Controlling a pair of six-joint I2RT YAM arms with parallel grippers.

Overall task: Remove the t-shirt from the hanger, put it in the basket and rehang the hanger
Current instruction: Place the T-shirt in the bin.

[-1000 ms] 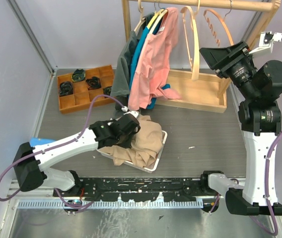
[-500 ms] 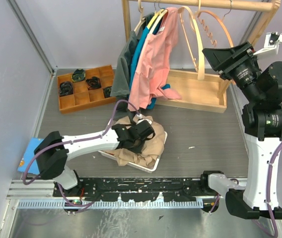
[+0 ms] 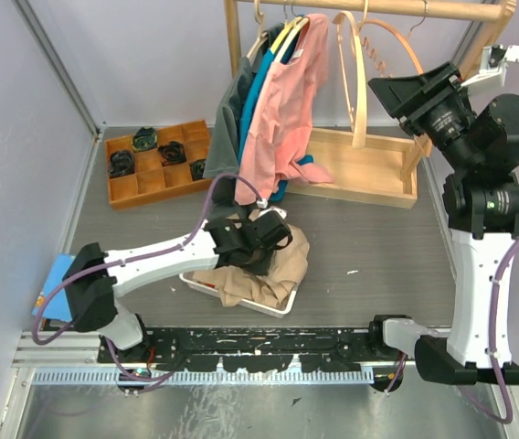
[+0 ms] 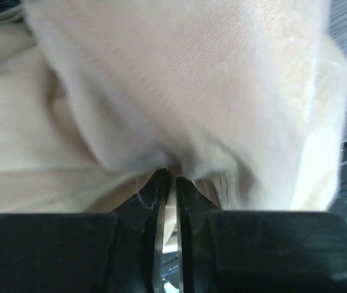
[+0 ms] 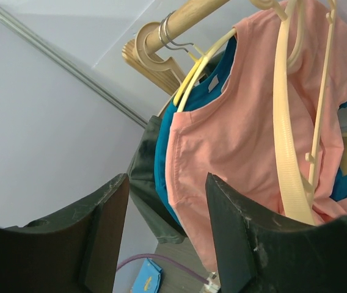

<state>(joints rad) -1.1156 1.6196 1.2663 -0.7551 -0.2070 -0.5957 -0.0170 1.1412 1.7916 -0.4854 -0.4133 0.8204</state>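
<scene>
The left gripper (image 4: 168, 176) pinches narrowly on a fold of the beige t-shirt (image 3: 276, 273), which lies heaped beneath it in the white tray (image 3: 261, 308) near the bench's front edge.

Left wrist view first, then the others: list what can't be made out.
- Left wrist: blurred beige cloth fills the frame, hiding whatever lies under it beyond the left gripper.
- Top external: white tray mostly covered by that cloth and the left arm.
- Right wrist: teal shirt and grey shirt largely hidden behind the pink t-shirt.
</scene>
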